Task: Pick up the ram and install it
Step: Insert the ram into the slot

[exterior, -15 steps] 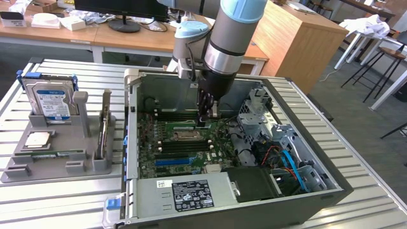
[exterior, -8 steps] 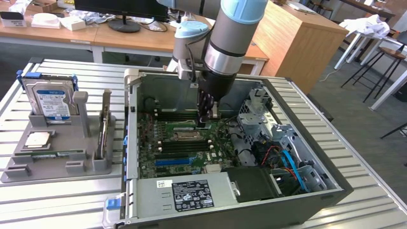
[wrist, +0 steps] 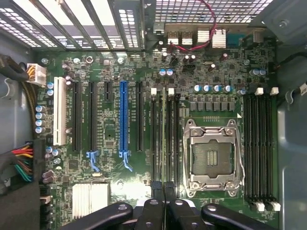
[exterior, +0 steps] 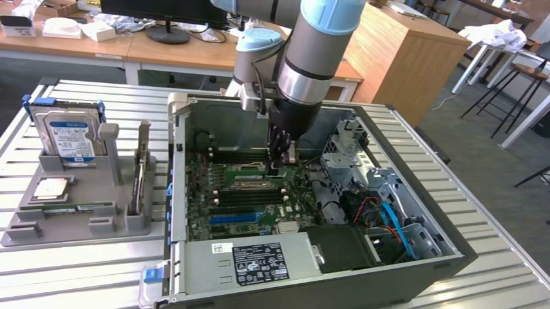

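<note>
On the exterior view's left stands the gray holder with the hard drive and the processor chip, well apart from my work. To the right of it is the open computer case, and my gripper hangs low inside it, over the motherboard.

My fingers are drawn narrow and pinch the ram. It stands on its thin edge between two dark memory slots, just to the left of the processor socket. I cannot tell if its lower edge already touches a slot; the view from above is too flat for this.

The danger, as I judge it, is a wrong line-up. If the stick sits a little sideways or tilted, pressing down may bend it or harm the slot. A weak hold could also let it slip.

The long axis of the ram runs parallel to the slots. The visible part reaches from my fingers toward the board edge with the rear connectors.
</note>
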`<state>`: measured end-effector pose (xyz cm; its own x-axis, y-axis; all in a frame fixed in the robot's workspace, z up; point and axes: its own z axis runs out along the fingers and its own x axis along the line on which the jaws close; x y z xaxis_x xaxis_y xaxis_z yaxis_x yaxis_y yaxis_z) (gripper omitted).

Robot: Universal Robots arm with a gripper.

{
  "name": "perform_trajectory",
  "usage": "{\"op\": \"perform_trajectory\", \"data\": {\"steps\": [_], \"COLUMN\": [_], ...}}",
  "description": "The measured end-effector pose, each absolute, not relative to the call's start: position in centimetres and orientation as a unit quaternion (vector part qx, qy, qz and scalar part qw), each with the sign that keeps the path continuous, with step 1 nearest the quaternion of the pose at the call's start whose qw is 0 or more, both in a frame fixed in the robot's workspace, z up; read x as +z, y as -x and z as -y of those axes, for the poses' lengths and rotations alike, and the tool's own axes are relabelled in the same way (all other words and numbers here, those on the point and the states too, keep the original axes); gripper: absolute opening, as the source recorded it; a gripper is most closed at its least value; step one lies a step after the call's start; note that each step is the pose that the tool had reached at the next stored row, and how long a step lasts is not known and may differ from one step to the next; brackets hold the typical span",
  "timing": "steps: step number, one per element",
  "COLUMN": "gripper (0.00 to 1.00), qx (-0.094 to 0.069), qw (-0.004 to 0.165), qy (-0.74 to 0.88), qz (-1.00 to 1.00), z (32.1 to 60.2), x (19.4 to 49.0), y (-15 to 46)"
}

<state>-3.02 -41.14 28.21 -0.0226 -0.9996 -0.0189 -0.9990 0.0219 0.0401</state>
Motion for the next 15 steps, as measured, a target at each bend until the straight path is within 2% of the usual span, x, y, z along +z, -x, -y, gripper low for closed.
{"op": "perform_trajectory", "data": {"steps": [15], "gripper": [0.11], "qx": [-0.021], "qw": [0.007], "qy": [-0.699], "qz": [0.715], "z": [41.18], "x": [27.3], "y": [3.02]}}
